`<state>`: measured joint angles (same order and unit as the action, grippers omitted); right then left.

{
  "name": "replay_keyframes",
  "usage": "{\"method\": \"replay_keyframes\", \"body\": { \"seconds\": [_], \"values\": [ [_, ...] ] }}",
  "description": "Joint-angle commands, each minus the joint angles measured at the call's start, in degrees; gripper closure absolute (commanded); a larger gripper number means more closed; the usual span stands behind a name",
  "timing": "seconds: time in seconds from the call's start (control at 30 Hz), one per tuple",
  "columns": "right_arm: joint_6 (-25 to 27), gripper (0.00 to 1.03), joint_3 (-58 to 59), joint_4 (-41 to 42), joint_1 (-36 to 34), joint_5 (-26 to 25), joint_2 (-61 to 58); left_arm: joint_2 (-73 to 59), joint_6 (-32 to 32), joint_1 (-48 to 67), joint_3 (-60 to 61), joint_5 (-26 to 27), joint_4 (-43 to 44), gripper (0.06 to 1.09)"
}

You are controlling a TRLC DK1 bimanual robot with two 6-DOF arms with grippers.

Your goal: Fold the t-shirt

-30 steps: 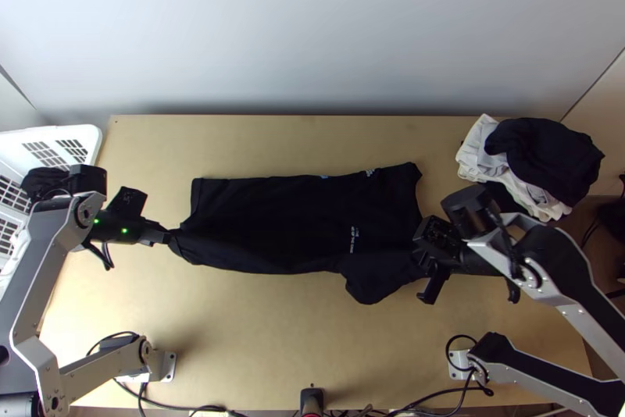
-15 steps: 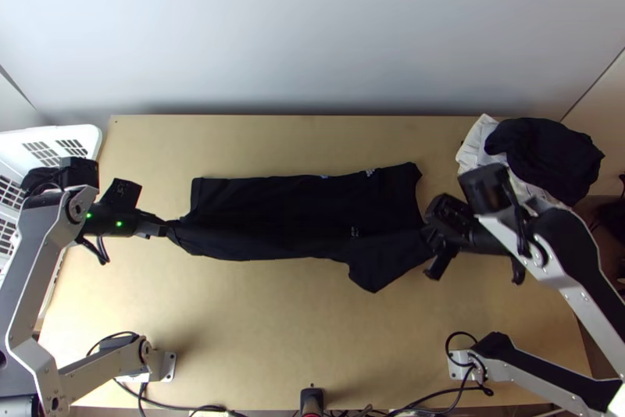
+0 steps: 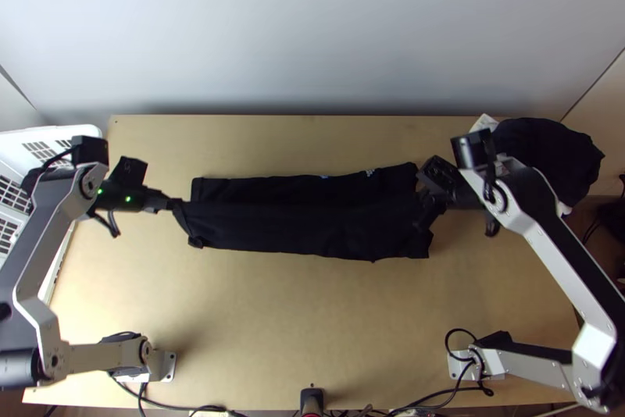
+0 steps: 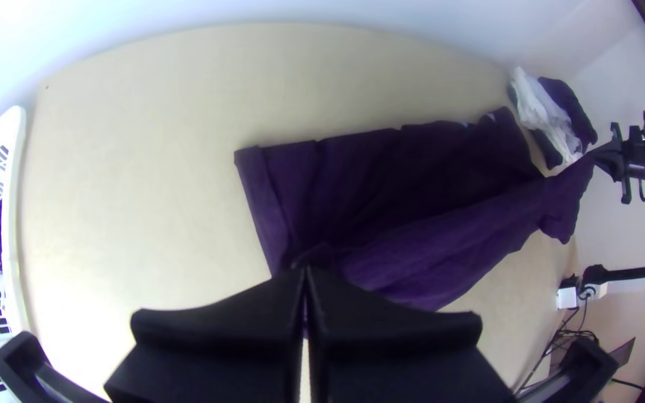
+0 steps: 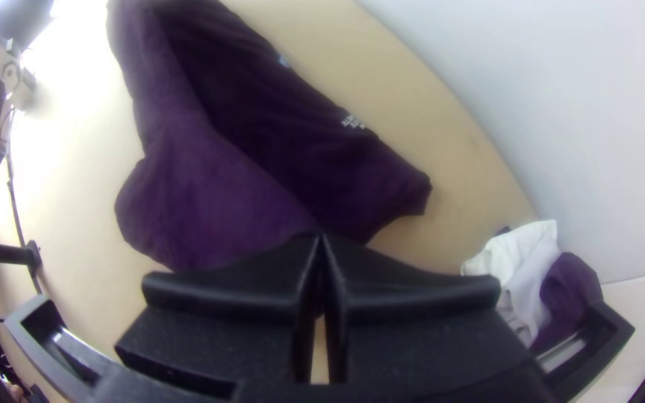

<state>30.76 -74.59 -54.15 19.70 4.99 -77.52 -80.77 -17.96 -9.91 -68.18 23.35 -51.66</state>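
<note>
Jaws pressed together on both sides, I have cloth pinched in each. At far left stands a white basket point(image 3: 91, 132), with some dark cloth point(image 3: 31, 180) in it. My left arm reaches up the table point(image 3: 258, 323) beside it, bent at the wrist so that my left gripper point(image 3: 169, 203) points inward, its fingers closed on the left end of the dark t-shirt point(image 3: 312, 226).

From there the t-shirt stretches across the middle of the table to my other gripper. Its far part lies on the wood, small pale print near the far edge; its near part is drawn up between my two grippers and hangs in soft folds, overlapping the rest.

My right arm goes out from its base to a sharp bend, then slants back up and inward. My right gripper point(image 3: 423, 206) points toward the left one, fingers closed on the t-shirt's right end, and the left wrist view shows the cloth narrowing up to it. Beyond, at the table's far right, sits a pile of white and dark clothes point(image 3: 547, 153).
</note>
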Motion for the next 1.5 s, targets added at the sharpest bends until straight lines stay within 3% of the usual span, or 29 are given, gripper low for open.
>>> {"method": "replay_keyframes", "body": {
  "seconds": [0.0, 0.57, 1.47],
  "values": [
    [1.76, 1.00, -2.49, 5.20, -3.80, 0.10, -9.41, -7.82, 1.70, 1.56, -5.12, -1.29, 4.11, 1.05],
    [3.69, 1.00, -23.06, 6.25, -6.52, 0.10, -31.38, -24.34, 2.31, 2.71, -15.58, -4.19, 6.92, 1.05],
    [3.78, 1.00, -31.67, 6.87, -8.54, -0.07, -48.96, -38.76, 2.57, 4.20, -27.18, -5.78, 6.92, 1.05]
  ]
}}
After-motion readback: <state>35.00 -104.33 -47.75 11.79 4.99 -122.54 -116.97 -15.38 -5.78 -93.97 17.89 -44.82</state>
